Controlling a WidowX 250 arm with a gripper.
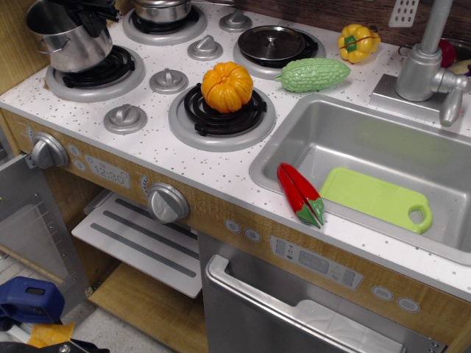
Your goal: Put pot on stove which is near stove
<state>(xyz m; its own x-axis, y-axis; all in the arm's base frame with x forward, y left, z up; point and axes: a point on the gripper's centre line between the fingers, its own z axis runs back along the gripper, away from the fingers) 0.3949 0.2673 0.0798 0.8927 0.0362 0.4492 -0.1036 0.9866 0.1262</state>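
Observation:
The shiny steel pot (70, 40) with straight ridged sides hangs tilted over the front-left black coil burner (96, 72) of the white speckled stove (158, 143). My black gripper (92, 13) is at the top left, shut on the pot's rim on its right side. Whether the pot's lower edge touches the coil is hard to tell. Most of the gripper is cut off by the frame's top edge.
A rounder steel pot (162, 9) sits on the back-left burner, a dark lid (271, 43) on the back-right one, an orange pumpkin (227, 86) on the front-right one. A green gourd (313, 74), yellow pepper (358, 42), red chili (298, 193), sink (383, 140) with green board (375, 197) lie right.

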